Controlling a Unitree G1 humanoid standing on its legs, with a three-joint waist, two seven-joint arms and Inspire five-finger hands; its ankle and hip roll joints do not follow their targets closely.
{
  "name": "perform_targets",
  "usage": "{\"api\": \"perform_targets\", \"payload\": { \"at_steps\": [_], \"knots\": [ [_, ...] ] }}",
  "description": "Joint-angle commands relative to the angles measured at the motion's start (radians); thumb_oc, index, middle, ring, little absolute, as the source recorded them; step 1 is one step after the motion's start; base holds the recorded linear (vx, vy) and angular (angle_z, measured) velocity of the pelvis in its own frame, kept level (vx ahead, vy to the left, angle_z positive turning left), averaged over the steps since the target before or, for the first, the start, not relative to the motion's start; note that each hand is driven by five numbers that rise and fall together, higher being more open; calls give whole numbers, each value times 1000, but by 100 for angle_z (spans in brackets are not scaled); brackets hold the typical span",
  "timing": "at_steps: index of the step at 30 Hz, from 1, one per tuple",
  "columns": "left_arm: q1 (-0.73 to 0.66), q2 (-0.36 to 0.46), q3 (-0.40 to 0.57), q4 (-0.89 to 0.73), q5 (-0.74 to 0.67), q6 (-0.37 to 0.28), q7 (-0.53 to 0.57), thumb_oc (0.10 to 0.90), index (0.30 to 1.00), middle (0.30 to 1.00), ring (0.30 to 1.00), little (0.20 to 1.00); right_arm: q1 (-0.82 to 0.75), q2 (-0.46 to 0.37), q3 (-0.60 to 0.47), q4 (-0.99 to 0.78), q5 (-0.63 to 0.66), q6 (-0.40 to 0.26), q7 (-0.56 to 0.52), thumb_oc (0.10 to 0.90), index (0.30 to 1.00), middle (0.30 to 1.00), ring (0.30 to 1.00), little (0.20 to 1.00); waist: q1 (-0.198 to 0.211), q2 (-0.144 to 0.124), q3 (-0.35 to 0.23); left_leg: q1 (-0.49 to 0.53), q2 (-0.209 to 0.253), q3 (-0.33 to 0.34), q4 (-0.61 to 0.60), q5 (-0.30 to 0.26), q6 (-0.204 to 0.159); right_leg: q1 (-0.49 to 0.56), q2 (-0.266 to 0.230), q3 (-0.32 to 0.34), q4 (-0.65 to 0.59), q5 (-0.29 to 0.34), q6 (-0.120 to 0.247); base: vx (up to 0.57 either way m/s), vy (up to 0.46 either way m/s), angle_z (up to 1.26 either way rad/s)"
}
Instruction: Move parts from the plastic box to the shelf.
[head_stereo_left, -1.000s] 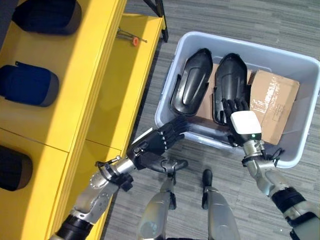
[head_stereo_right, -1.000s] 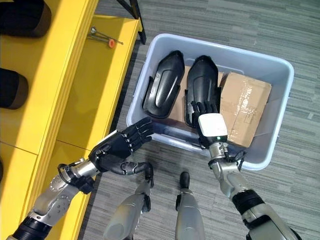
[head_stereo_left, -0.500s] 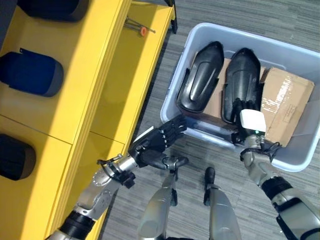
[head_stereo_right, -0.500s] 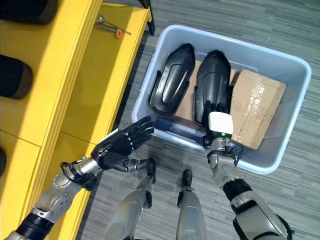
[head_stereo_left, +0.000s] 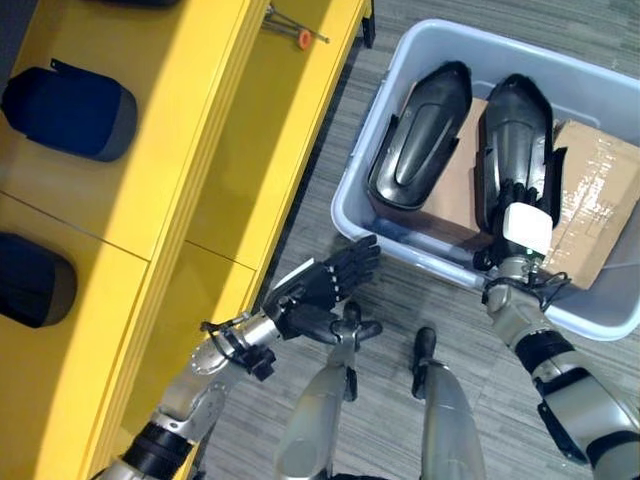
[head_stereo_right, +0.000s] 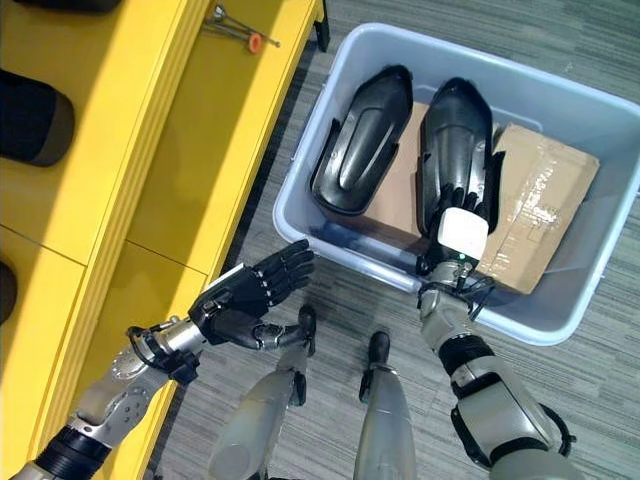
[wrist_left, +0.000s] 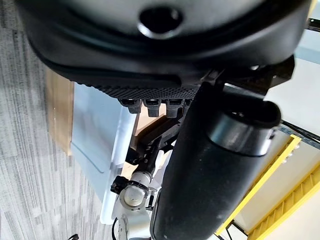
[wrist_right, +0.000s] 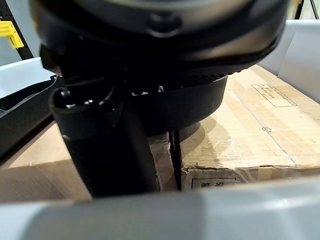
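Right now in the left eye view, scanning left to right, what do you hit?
Blue part on the shelf → yellow shelf → left hand → left black part → right black part with right hand on it → cardboard box in the plastic box.

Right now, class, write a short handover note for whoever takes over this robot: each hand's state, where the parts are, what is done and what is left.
Left hand: open, empty, hovering over the floor between the yellow shelf and the plastic box.
Right hand: reaching into the box, resting on the right black part; whether its fingers have closed on it cannot be told.
Left black part lies beside it in the box, on cardboard boxes.
Dark parts already sit on the shelf.
Left: lift both black parts out and place them on the shelf.
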Motion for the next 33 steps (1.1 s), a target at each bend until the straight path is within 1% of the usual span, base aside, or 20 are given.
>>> {"api": "perform_targets", "payload": {
  "at_steps": [1,3,5,6,8,9,10,12,13,17,18,20,21,22,23,24,25,28,32,33],
  "knots": [
    [-43,-38,-23,-120,16,-94,-33,900,1000,1000,1000,1000,16,-47,48,133,-66,-24,187,400,300,300,300,300,4,80,-5,-8,-27,-3,98,-176,13,56,-5,-65,-69,-12,-16,0,0,0],
    [-43,-36,-20,-118,15,-92,-43,900,1000,1000,1000,1000,17,-49,64,137,-80,-53,183,400,300,300,300,300,5,79,-5,-5,-26,-3,99,-176,14,60,-6,-67,-69,-11,-16,-11,-8,2],
    [-38,-29,-16,-128,25,-95,-69,900,1000,1000,1000,1000,19,-59,87,119,-102,-146,169,400,300,300,300,300,6,72,-5,3,-24,-2,100,-180,17,70,-6,-66,-73,-10,-14,-35,-22,4],
    [-35,-21,-11,-139,22,-94,-79,900,1000,1000,1000,1000,19,-71,107,68,-125,-186,169,400,300,300,300,300,5,66,-5,14,-23,-1,97,-182,17,82,-8,-66,-80,-7,-10,-36,-14,7],
    [-32,-14,0,-148,19,-91,-76,900,1000,1000,1000,1000,26,-80,123,20,-149,-214,153,400,300,300,300,300,2,58,-5,24,-22,0,100,-186,17,95,-9,-64,-84,-6,-7,-46,-11,5],
    [-27,-9,15,-152,10,-82,-61,900,1000,1000,1000,1000,49,-85,139,-39,-160,-213,143,400,300,300,300,300,-4,45,-5,35,-18,2,99,-190,17,107,-7,-60,-92,-3,-4,-71,-35,-1],
    [-8,-7,40,-150,-14,-70,-60,900,1000,1000,1000,1000,108,-85,140,-109,-104,-201,129,400,300,300,300,300,-14,24,-5,62,-11,3,92,-197,15,139,0,-54,-119,6,0,-65,-39,-4],
    [22,-11,66,-150,-24,-68,-84,900,1000,1000,1000,1000,158,-77,121,-161,-83,-220,92,400,300,300,300,300,-22,7,-5,102,-3,5,77,-200,13,177,8,-42,-154,18,5,-36,-23,-8],
    [23,-11,69,-150,-24,-69,-87,900,1000,1000,1000,1000,160,-77,119,-165,-83,-223,88,400,300,300,300,300,-22,7,-5,102,-1,5,76,-198,12,178,10,-41,-160,24,5,-25,-11,-8],
    [53,-17,109,-151,-24,-81,-134,900,1000,1000,1000,1000,257,-94,62,-342,-121,-255,24,400,300,300,300,300,-42,-39,-6,207,17,13,23,-195,9,292,25,-26,-251,58,23,-19,-28,-9],
    [64,-24,112,-160,-13,-82,-136,900,1000,1000,1000,1000,305,-105,27,-422,-159,-268,9,400,300,300,300,300,-51,-61,-28,238,24,15,8,-195,7,326,32,-15,-284,73,27,23,-44,-5],
    [81,-30,116,-170,-8,-79,-146,900,1000,1000,1000,1000,358,-120,-12,-508,-200,-286,-17,400,300,300,300,300,-61,-84,-65,269,34,17,-10,-194,6,359,39,0,-317,90,34,40,-34,-2],
    [83,-30,115,-171,-7,-80,-146,900,1000,1000,1000,1000,364,-121,-16,-514,-206,-288,-21,400,300,300,300,300,-60,-85,-67,273,34,17,-13,-194,5,363,39,1,-321,92,34,49,-30,-8],
    [92,-30,118,-174,1,-81,-150,900,1000,1000,1000,1000,382,-130,-34,-549,-216,-293,-17,400,300,300,300,300,-63,-95,-86,287,39,19,-20,-192,3,377,41,6,-337,100,37,51,-23,-16],
    [101,-30,125,-178,0,-76,-155,900,1000,1000,1000,1000,401,-142,-58,-584,-224,-305,-22,400,300,300,300,300,-66,-106,-109,302,43,19,-31,-190,1,391,44,13,-352,109,40,119,-37,-26],
    [116,-30,130,-180,-6,-65,-145,900,1000,1000,1000,1000,430,-162,-91,-658,-227,-315,-11,400,300,300,300,300,-74,-124,-150,330,51,20,-47,-187,-1,417,48,20,-374,119,46,103,-24,-21],
    [118,-30,129,-181,-7,-66,-146,900,1000,1000,1000,1000,436,-164,-96,-669,-228,-316,-12,400,300,300,300,300,-74,-125,-155,335,52,21,-50,-186,-1,422,48,20,-378,120,46,118,-19,-16],
    [140,-34,137,-180,-6,-50,-155,900,1000,1000,1000,1000,473,-190,-160,-760,-223,-332,7,400,300,300,300,300,-86,-149,-232,386,60,30,-73,-191,-6,473,57,30,-417,129,49,126,-8,-14],
    [157,-42,147,-184,-1,-34,-165,900,1000,1000,1000,1000,504,-203,-225,-835,-213,-342,28,400,300,300,300,300,-98,-163,-303,429,69,41,-82,-206,-14,524,62,35,-462,137,51,87,0,1],
    [158,-43,147,-184,0,-34,-165,900,1000,1000,1000,1000,507,-204,-229,-840,-214,-343,28,400,300,300,300,300,-98,-164,-306,431,69,41,-82,-207,-14,528,62,35,-466,139,52,52,-13,0]
  ]
}}
